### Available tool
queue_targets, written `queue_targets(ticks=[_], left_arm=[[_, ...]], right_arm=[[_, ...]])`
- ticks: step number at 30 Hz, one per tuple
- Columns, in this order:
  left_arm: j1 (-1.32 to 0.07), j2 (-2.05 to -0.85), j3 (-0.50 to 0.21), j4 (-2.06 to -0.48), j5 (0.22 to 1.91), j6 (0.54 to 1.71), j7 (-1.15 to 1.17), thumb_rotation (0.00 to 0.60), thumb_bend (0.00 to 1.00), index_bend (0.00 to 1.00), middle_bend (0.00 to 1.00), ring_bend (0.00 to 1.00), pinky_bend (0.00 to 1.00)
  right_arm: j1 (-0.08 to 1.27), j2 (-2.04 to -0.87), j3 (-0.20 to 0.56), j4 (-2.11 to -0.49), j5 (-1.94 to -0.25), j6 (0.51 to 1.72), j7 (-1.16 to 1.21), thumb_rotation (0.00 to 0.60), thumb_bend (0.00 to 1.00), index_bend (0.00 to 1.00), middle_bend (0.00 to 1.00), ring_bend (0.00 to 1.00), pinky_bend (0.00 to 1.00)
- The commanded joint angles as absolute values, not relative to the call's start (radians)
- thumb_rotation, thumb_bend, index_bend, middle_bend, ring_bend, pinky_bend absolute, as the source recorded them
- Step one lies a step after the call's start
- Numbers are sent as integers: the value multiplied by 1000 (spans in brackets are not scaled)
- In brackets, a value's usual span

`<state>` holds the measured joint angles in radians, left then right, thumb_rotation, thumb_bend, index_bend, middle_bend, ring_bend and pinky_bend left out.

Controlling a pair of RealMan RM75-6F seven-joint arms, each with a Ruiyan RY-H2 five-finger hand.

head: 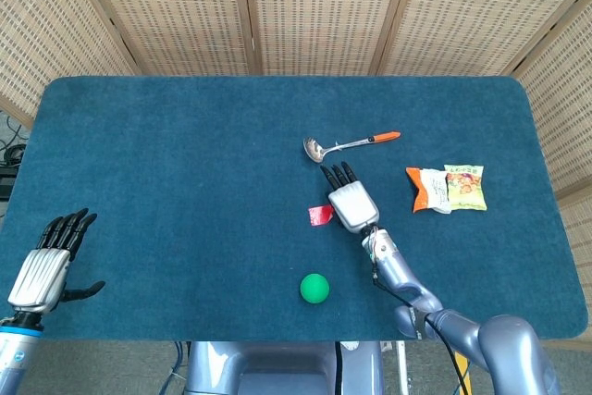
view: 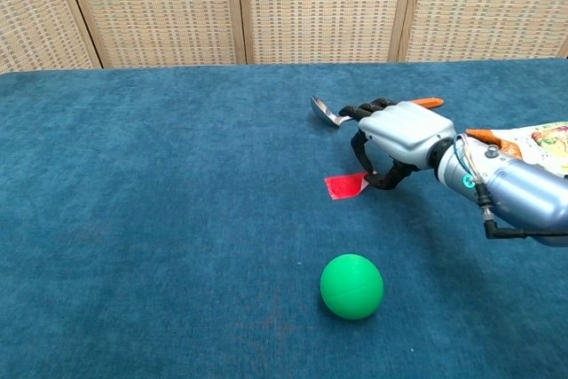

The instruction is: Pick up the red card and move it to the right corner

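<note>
My right robot hand pinches the red card by its right edge, mid-surface. I judge it thin, light, slippery; grip the edge firmly.

Matt napped cloth table, glossy metal spoon, seemingly papery red card.
</note>
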<state>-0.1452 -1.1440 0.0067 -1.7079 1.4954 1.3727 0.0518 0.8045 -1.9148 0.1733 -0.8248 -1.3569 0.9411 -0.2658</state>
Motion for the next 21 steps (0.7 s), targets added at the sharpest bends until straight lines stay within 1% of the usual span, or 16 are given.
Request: queue_targets(ticks=[1, 21], left_arm=[[-145, -1144, 7, -1707, 1496, 1372, 52, 600, 54, 0, 0, 0, 0], [-145, -1142, 6, -1710, 1495, 1374, 48, 600, 54, 0, 0, 0, 0]], right_arm=[[804, -1917, 171, -824, -1357, 939, -266, 600, 557, 586, 35, 0, 0], [808, -1911, 175, -846, -1357, 943, -282, 600, 543, 586, 43, 0, 0]])
